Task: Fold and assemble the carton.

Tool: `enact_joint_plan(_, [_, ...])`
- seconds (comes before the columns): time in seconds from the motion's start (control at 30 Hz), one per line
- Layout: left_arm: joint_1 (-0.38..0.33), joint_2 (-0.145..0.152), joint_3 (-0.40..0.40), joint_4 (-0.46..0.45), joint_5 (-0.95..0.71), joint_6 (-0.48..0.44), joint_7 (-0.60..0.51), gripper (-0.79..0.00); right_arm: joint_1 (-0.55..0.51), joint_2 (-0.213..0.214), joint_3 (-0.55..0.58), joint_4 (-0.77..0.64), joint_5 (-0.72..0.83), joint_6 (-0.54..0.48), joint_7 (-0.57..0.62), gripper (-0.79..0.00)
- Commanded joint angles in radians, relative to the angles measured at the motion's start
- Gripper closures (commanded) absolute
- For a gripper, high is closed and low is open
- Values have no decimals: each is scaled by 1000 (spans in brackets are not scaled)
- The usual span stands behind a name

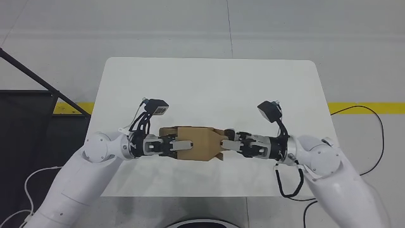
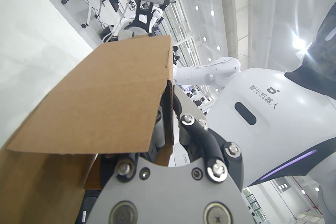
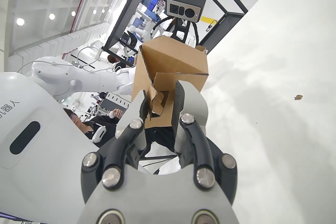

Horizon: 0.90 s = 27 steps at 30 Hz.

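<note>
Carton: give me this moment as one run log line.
carton: partly folded, held over table | left gripper: shut on one end | right gripper: fingers closing on opposite end flap

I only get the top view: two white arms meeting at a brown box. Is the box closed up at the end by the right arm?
Observer: Not fully. In the right wrist view, the carton has its end flaps folded only partly in, leaving a gap. The right gripper has cardboard between its fingers.
Operator: Funny. Is anything else lying around that I'm missing?
Observer: Yes, one small brown scrap lies on the white table, well apart from the carton.
</note>
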Motion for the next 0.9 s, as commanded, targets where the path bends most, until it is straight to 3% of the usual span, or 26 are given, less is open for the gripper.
enact_joint_plan(0.0, [1,0,-1,-1,1,-1,1,0,5,-2,-7,8,11,-5,5,-249])
enact_joint_plan(0.67, [6,-3,-7,-6,1,-2,2,0,58,-26,-69,68,27,-23,5,-274])
enact_joint_plan(0.87, [3,-4,-6,1,2,1,-1,0,43,-26,-50,58,27,-45,-16,-348])
